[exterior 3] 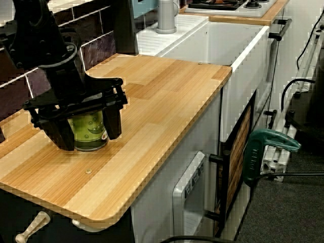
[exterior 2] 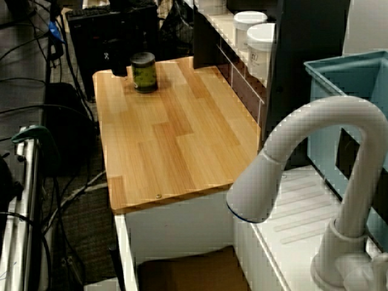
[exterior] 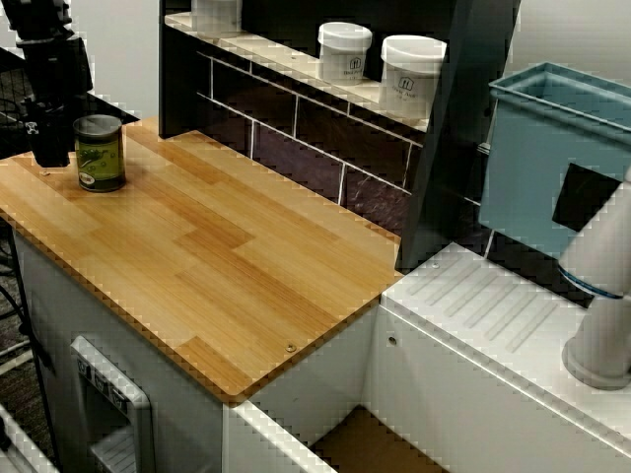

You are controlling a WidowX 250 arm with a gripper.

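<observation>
Claw: the black two-fingered gripper [exterior 3: 88,139] stood low over the counter with its fingers [exterior 3: 114,124] spread wide, pinching nothing.
Nearest thing: a short round tin with a green label and a dark lid [exterior: 100,153] stood upright near the counter's far left end.
Claw and tin: in the close view from the counter's end, the tin showed through the gap between the fingers. The view facing the tiled wall and the view over the tap placed the gripper just beside the tin, on its outer side. Contact could not be told.
Surface: a light wooden plank countertop [exterior: 227,256] carried the tin.
Shelf: two white lidded plastic jars [exterior: 344,51] sat side by side above the dark tiled wall [exterior: 325,148], well apart from the tin.
Sink side: a curved white tap [exterior 2: 315,157] rose beside a teal plastic bin [exterior: 552,168] and a white ribbed drainboard [exterior: 493,315].
</observation>
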